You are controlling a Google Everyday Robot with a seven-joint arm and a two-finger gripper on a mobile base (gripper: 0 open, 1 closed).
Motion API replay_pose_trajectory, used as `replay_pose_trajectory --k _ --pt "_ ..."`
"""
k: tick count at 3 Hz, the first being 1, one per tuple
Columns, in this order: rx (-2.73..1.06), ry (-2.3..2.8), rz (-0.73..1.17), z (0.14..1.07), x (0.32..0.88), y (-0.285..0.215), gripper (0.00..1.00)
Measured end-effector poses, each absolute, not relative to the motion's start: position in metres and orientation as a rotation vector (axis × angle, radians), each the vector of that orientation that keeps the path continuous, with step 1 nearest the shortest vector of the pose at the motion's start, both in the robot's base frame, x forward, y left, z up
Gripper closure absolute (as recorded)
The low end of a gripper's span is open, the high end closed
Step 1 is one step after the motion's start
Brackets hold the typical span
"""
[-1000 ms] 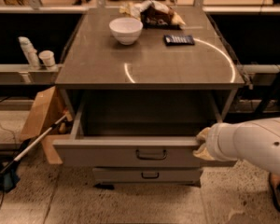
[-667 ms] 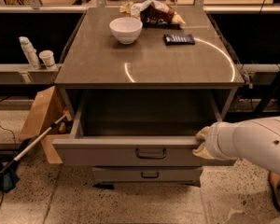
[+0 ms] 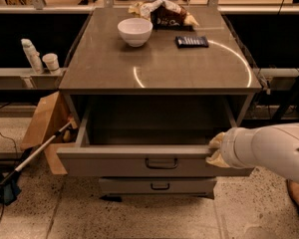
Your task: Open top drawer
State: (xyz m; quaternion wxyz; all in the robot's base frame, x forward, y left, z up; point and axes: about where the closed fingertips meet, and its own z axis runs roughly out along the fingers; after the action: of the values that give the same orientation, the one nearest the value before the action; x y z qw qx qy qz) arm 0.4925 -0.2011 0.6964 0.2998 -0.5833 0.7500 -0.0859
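1. Scarcely any change is seen against the earlier frames: the top drawer (image 3: pixel 139 166) is found pulled out just as far as a second ago, and the gripper (image 3: pixel 215 151) is kept at the same spot on it.
2. The top drawer is held well out from under the table (image 3: pixel 159 71), so that its deep grey inside is laid open to view.
3. The gripper is placed against the right end of the drawer's front, at its upper edge, well to the right of the dark handle (image 3: pixel 161 163); the white arm (image 3: pixel 274 151) is brought in from the right.
4. The gripper is open on that edge, though how far, and whether its fingers are still moving, cannot be told.
5. A narrower drawer (image 3: pixel 157 185) is seen shut below.
6. On the table a white bowl (image 3: pixel 135 31), a crumpled bag (image 3: pixel 164 13) and a flat dark object (image 3: pixel 192 41) are left where they were.
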Motion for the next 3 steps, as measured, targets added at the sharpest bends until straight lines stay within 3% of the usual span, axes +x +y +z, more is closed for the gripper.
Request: replay_pose_trajectory --k 2,3 --pt "-1.548 1.984 -0.242 0.721 0.497 -0.207 0.05" --pt "-1.540 1.979 -0.258 0.747 0.503 -0.214 0.03"
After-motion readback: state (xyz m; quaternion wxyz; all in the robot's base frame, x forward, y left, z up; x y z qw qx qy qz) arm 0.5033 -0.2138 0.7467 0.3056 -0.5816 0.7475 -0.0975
